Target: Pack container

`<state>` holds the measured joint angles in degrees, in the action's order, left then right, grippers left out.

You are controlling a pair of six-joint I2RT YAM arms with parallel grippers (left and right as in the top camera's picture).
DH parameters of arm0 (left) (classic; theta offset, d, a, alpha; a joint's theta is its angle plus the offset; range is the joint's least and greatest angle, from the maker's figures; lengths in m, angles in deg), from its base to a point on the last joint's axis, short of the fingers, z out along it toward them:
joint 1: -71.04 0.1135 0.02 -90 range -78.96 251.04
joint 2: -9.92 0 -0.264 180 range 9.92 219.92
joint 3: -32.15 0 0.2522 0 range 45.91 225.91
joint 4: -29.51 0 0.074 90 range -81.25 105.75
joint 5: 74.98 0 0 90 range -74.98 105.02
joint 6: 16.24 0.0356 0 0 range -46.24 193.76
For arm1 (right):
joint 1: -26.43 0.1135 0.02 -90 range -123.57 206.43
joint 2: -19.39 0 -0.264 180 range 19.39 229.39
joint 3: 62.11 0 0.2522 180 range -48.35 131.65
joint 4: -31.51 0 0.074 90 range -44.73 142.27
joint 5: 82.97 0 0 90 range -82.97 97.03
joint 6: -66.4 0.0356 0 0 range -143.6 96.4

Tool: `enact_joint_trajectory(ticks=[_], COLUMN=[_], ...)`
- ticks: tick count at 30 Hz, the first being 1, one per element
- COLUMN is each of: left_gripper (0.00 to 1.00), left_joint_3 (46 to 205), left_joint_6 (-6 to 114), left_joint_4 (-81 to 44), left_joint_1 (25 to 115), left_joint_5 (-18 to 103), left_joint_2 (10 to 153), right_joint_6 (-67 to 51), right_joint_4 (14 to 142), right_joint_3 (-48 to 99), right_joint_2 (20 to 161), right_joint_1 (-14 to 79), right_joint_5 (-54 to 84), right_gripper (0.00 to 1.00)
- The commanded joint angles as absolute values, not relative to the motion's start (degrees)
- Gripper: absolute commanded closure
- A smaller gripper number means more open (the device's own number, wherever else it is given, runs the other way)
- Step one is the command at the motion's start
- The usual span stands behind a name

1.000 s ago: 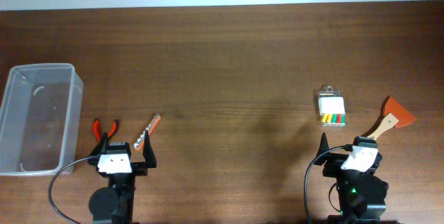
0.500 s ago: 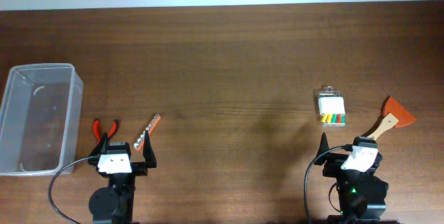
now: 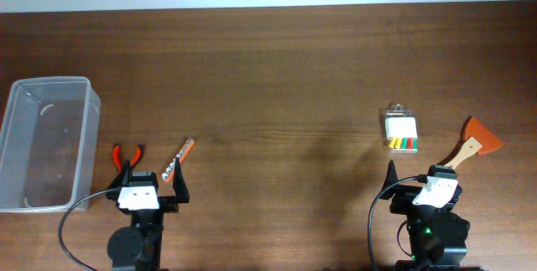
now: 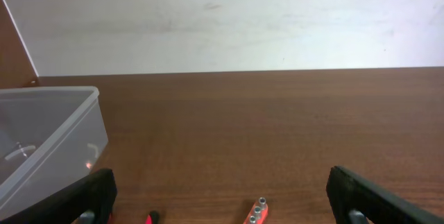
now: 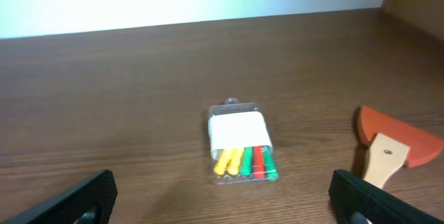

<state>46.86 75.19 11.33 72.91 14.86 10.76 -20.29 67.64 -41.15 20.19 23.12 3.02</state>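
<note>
Where the overhead camera looks down, a dark brown wooden table (image 3: 268, 70) fills the view, its grain running left to right, and a pale plain wall (image 4: 222, 16) rises behind its far edge. The container (image 3: 87, 149) stands upright at the far left of the table with nothing visible inside it. Just right of it lie red-handled pliers (image 3: 127, 155) and a slim orange strip with silver studs (image 3: 177, 161), perhaps a bit holder, though it is too small to tell. Well apart on the right lie a clear pack of small screwdrivers with coloured handles (image 3: 401, 129) and, beside it, an orange spatula with a wooden handle (image 3: 475, 141).

Against the picture of half a second ago, nothing has shifted: the things and both arms lie where they were.

The left gripper (image 3: 153, 179) sits at the near edge, its fingers spread wide over the pliers and the strip, grasping nothing. The right gripper (image 5: 222, 196) is likewise spread wide and empty, the screwdriver pack ahead of it and untouched.
</note>
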Motion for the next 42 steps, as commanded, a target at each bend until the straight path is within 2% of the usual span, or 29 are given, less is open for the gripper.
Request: enact_joint_trajectory(ticks=[1, 9, 15, 24, 28, 30, 34, 39, 42], left_gripper=[0.01, 0.01, 0.01, 0.01, 0.01, 0.01, 0.01, 0.01, 0.01], left_joint_3=[46.42, 46.88, 56.06, 74.77, 83.67, 92.58, 104.06, 111.71, 112.52], left_joint_6=[74.60, 72.11, 70.69, 67.52, 65.79, 65.42, 65.64, 66.77, 57.40], left_joint_4=[11.06, 11.50, -1.37, -13.92, -21.09, -29.83, -39.32, -43.36, -43.84], left_joint_1=[72.64, 72.69, 72.69, 72.69, 72.69, 72.69, 72.69, 72.71, 72.71], left_joint_5=[15.69, 13.98, 13.74, 11.12, 11.16, 11.27, 14.03, 13.07, 7.58], left_joint_2=[10.28, 10.28, 12.51, 29.58, 40.90, 49.71, 57.99, 63.15, 64.35], right_joint_6=[-16.11, -16.00, -16.02, -16.09, -16.22, -16.24, -16.22, -16.26, -16.26], right_joint_4=[67.33, 63.75, 60.69, 61.52, 68.29, 79.86, 93.36, 100.71, 101.52], right_joint_3=[-41.72, -41.70, -39.99, -25.91, -14.05, -2.31, 9.87, 15.74, 16.12], right_joint_2=[19.60, 19.66, 22.90, 43.33, 56.56, 66.70, 77.01, 85.12, 87.37], right_joint_1=[23.47, 23.47, 23.47, 23.47, 23.47, 23.47, 23.47, 23.47, 23.47], right_joint_5=[7.72, 11.59, 14.19, 16.40, 18.08, 18.04, 18.06, 18.06, 17.97], right_gripper=[0.01, 0.01, 0.02, 0.01, 0.01, 0.01, 0.02, 0.02, 0.02])
